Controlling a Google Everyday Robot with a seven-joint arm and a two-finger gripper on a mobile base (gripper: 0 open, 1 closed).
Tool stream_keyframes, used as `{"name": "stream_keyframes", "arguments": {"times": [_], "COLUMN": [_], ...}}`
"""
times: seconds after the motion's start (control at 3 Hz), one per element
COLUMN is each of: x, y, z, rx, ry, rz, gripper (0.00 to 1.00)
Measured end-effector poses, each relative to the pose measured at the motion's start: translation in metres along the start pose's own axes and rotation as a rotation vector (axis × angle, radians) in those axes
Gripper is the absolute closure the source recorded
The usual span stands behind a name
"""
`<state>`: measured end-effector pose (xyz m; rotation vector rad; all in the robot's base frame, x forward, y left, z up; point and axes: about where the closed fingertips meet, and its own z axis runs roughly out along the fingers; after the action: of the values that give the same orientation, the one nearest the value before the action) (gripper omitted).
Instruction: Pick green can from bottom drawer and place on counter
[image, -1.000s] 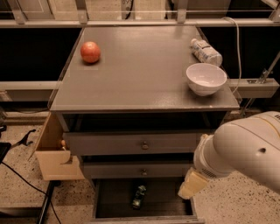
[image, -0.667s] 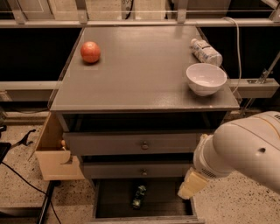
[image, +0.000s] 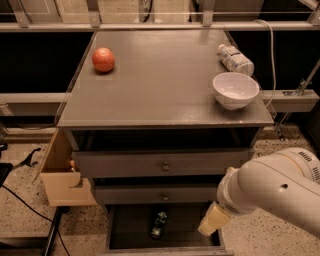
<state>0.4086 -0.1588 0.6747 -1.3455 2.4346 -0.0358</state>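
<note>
— Three drawers are counted under the surface. Which step is judged in hand?
— The reach. The bottom drawer is found pulled open. The claw is held low over its right edge; released or clenched cannot be told.
— What is called for next?
— A move left and down to the green can, noted as small, dark and glinting, near the drawer's middle.

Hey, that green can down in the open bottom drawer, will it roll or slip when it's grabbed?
The green can looks round and shiny, so it may slip or roll if nudged. It's small, so probably light. The end effector hangs at the right side of the bottom drawer, apart from the can.
</note>
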Motion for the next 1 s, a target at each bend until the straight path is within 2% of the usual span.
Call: {"name": "stream_keyframes", "arguments": {"times": [0.33, 0.67, 1.0], "x": [0.008, 0.013, 0.026], "y": [0.009, 0.017, 0.039], "z": [0.035, 0.070, 0.117], "rx": [-0.036, -0.090, -0.183], "ry": [-0.050, -0.128, -0.185], "rz": [0.036, 0.058, 0.040], "gripper": [0.00, 0.00, 0.00]}}
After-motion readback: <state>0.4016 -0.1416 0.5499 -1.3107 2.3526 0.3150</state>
